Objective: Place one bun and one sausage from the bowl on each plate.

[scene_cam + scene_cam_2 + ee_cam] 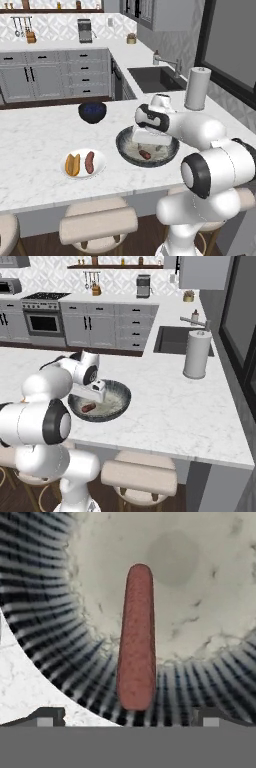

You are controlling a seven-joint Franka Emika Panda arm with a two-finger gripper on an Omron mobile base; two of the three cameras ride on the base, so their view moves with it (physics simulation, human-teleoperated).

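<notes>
Sausage (136, 639) directly beneath gripper (128, 718), lying lengthwise up the ribbed inner slope of bowl (45, 612); jaws spread wide, holding nothing, one tip to each side of its near end. Probably light, firm, smooth and round, so likely to roll or slip; best pinched across the middle, square to its length. Room enough on both flanks for the fingers, though the sloping wall may tip it. Beyond the bowl's rim, bare marble counter (35, 145). Farther left, white plate (100, 162) already carrying bun (73, 165) and second sausage (90, 162). Dark-blue bowl (92, 112) behind; paper towel roll (197, 88) well apart
</notes>
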